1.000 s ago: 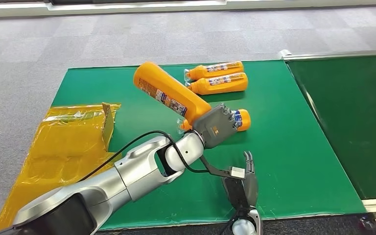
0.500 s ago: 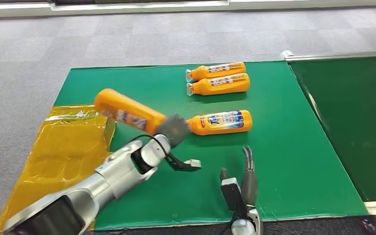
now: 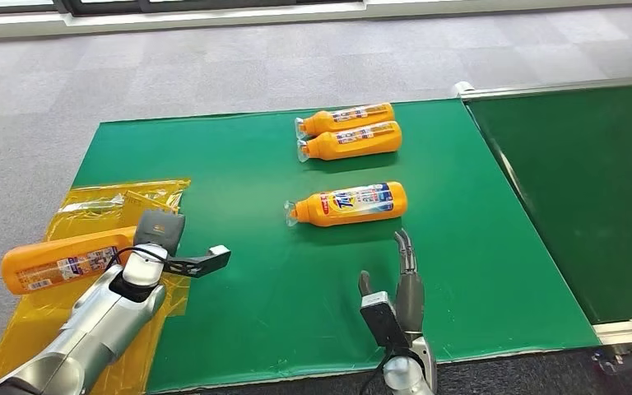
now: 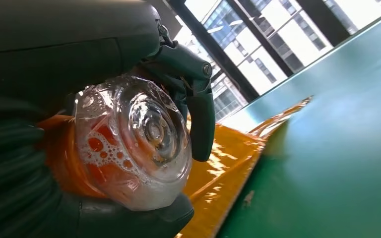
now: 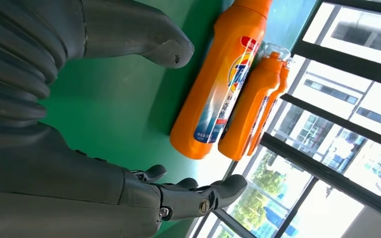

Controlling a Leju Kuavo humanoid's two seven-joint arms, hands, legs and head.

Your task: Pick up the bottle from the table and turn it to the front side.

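The left hand [image 3: 158, 234] grips an orange bottle [image 3: 62, 262] held above yellow film [image 3: 90, 325] at the counter's [image 3: 239, 164] left edge; the right hand [image 3: 395, 296] hovers released, apparently empty, near 3 lying bottles [image 3: 347, 164].

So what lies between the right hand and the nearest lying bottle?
Only bare green mat between the right hand and that bottle, seen in the head view.

Orange bottles [image 3: 347, 204] with colourful labels, green table [image 3: 239, 164], yellow sheet [image 3: 90, 214], grey carpet [image 3: 214, 66]
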